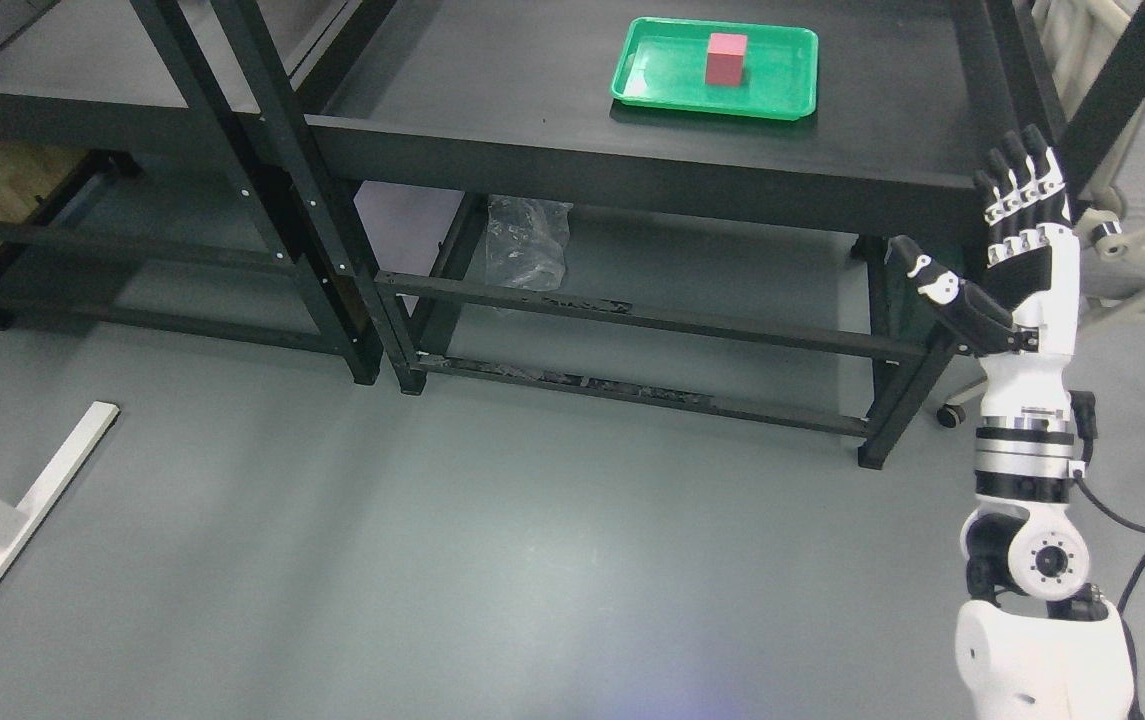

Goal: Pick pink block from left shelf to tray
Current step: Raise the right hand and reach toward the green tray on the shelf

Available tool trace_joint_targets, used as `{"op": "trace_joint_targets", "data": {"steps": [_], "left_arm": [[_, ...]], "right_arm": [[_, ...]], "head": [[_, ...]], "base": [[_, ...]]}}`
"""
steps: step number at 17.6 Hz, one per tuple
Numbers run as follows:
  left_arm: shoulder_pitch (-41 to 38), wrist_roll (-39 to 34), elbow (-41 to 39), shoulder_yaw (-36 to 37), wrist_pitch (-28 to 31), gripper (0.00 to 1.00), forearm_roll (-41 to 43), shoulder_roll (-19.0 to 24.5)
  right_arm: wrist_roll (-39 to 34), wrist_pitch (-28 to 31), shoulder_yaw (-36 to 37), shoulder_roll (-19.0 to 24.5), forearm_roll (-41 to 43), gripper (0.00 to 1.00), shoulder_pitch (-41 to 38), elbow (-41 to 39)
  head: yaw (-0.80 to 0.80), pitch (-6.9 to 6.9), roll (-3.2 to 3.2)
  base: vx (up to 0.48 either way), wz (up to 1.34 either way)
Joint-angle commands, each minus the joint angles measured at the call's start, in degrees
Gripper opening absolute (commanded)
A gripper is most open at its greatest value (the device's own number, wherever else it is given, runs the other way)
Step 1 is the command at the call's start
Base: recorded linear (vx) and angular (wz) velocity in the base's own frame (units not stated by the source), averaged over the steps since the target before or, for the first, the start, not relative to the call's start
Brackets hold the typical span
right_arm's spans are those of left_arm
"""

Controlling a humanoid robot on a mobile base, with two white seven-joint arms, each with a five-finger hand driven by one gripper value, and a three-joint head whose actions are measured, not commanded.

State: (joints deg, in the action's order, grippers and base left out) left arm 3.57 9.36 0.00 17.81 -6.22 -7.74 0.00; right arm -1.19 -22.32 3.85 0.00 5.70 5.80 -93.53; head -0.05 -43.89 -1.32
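The pink block (726, 58) stands upright inside the green tray (792, 70), a little right of the tray's middle. The tray rests on the black top of the right-hand shelf unit (492, 110). My right hand (1007, 240) is raised at the right of the picture, below and right of the shelf's front corner, well away from the tray. Its fingers (1022, 185) point straight up and the thumb sticks out to the left; it holds nothing. My left arm does not show.
A second black shelf unit (52, 90) stands at the left. A crumpled clear plastic bag (529, 243) lies on the floor under the shelf. A white table leg (27, 500) crosses the floor at lower left. A chair base with castors (954, 412) sits at right.
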Motion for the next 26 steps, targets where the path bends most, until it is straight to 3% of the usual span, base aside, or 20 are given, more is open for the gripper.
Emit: {"op": "trace_joint_targets", "data": {"steps": [1, 3, 5, 7, 9, 14, 18, 22, 26], "left_arm": [[0.0, 0.0, -1.0, -0.1, 0.1, 1.0, 0.0, 1.0], [-0.1, 0.0, -1.0, 0.0, 0.0, 1.0, 0.0, 1.0], [-0.1, 0.0, -1.0, 0.0, 0.0, 1.0, 0.0, 1.0], [0.0, 0.0, -1.0, -0.1, 0.0, 1.0, 0.0, 1.0], [0.0, 0.0, -1.0, -0.1, 0.1, 1.0, 0.0, 1.0], [0.0, 0.0, -1.0, -0.1, 0.1, 1.0, 0.0, 1.0], [0.0, 0.0, -1.0, -0.1, 0.1, 1.0, 0.0, 1.0], [0.0, 0.0, -1.0, -0.1, 0.0, 1.0, 0.0, 1.0], [0.0, 0.0, -1.0, 0.0, 0.1, 1.0, 0.0, 1.0]], "right_arm": [[0.4, 3.5, 1.1, -1.0, -8.7, 0.99, 1.6, -0.1], [2.6, 6.5, 1.2, -1.0, -18.5, 0.99, 2.8, -0.1], [11.9, 6.6, 1.2, -1.0, -26.6, 1.0, 3.6, -0.1], [25.9, 6.5, 0.3, -1.0, -27.0, 1.0, 3.5, -0.2], [30.6, 6.3, -0.2, -1.0, -26.9, 1.0, 3.6, -0.1], [29.5, 6.8, 0.2, -1.0, -26.8, 1.0, 3.0, -0.2], [23.0, 6.7, -0.2, -1.0, -26.2, 1.0, 1.9, -0.2], [23.8, 7.2, -0.1, -1.0, -25.9, 1.0, 2.2, -0.2], [22.6, 11.5, -0.2, -1.0, -26.3, 1.0, 2.0, -0.1]], "head": [[0.0, 0.0, 0.0], [0.0, 0.0, 0.0], [0.0, 0.0, 0.0], [0.0, 0.0, 0.0], [0.0, 0.0, 0.0], [0.0, 0.0, 0.0], [0.0, 0.0, 0.0], [0.0, 0.0, 0.0], [0.0, 0.0, 0.0]], "base": [[0.173, 0.17], [0.18, 0.2], [0.175, 0.18], [0.168, 0.16], [0.163, 0.14], [0.152, 0.1], [0.138, 0.06], [0.14, 0.07], [0.134, 0.06]]}}
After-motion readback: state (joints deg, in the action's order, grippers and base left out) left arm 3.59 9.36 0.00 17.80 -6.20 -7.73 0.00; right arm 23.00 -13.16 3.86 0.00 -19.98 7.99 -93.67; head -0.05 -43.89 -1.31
